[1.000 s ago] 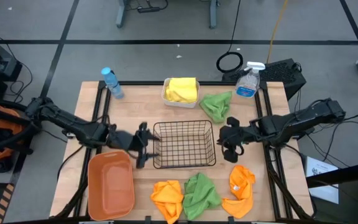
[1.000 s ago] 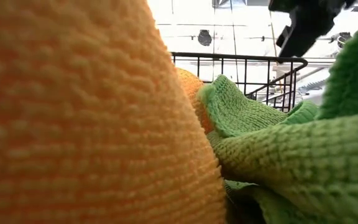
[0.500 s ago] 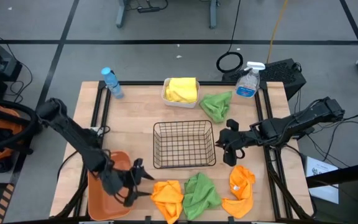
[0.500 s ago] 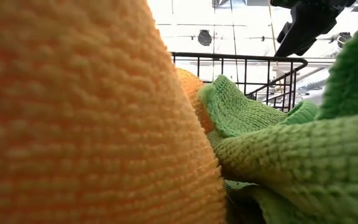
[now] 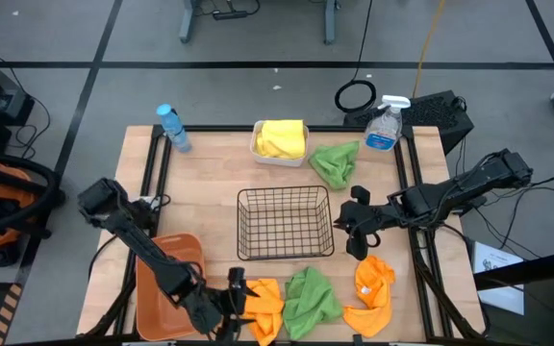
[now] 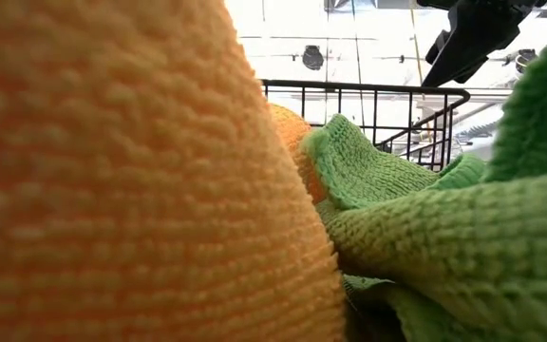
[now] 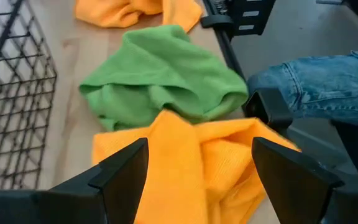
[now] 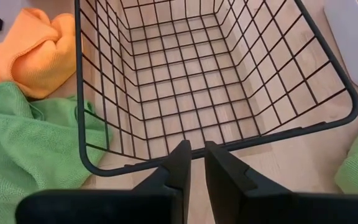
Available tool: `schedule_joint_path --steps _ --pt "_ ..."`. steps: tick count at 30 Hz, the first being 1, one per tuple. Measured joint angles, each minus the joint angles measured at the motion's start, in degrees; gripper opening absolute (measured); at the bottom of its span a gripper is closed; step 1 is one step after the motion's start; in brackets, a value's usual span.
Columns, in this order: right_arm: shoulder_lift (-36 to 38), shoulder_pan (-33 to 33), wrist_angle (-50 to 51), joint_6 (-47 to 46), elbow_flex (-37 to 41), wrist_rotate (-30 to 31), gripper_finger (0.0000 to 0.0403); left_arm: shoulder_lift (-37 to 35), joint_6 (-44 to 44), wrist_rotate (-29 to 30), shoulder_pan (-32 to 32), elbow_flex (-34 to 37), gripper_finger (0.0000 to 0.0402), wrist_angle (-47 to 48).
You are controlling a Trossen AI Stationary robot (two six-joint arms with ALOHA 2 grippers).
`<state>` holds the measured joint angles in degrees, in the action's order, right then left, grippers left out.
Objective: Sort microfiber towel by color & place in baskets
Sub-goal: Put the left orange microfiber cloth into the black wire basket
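An orange towel [image 5: 262, 304] lies at the table's near edge — the left gripper [image 5: 236, 293], jaws wide, hovers at it; the right gripper [image 5: 356, 237], jaws narrow, waits right of the wire basket [image 5: 286, 223].

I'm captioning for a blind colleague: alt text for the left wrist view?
The left gripper, open, hovers over an orange towel. A green towel lies beyond, the wire basket to one side.

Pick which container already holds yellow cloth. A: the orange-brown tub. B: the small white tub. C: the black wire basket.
B: in the high view the yellow towels lie in the white tub, while the black wire basket is empty and the orange-brown tub shows no cloth.
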<state>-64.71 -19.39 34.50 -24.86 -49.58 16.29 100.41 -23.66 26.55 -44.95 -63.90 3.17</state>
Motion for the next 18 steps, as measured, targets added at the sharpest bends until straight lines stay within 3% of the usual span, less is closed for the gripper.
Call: schedule_joint_path --steps 7,12,18 --pt "0.0 -2.3 0.4 0.0 0.0 0.7 0.0038 5.9 -1.5 -1.6 0.5 -5.5 0.0292 0.9" --pt "0.0 -3.8 0.3 -0.5 0.0 5.9 0.0038 11.1 -1.6 -1.8 1.5 -8.3 0.0292 1.3" --pt "0.0 -5.5 0.4 -1.5 0.0 6.3 0.0038 14.9 -4.4 -2.0 2.6 -10.4 0.0292 7.2"
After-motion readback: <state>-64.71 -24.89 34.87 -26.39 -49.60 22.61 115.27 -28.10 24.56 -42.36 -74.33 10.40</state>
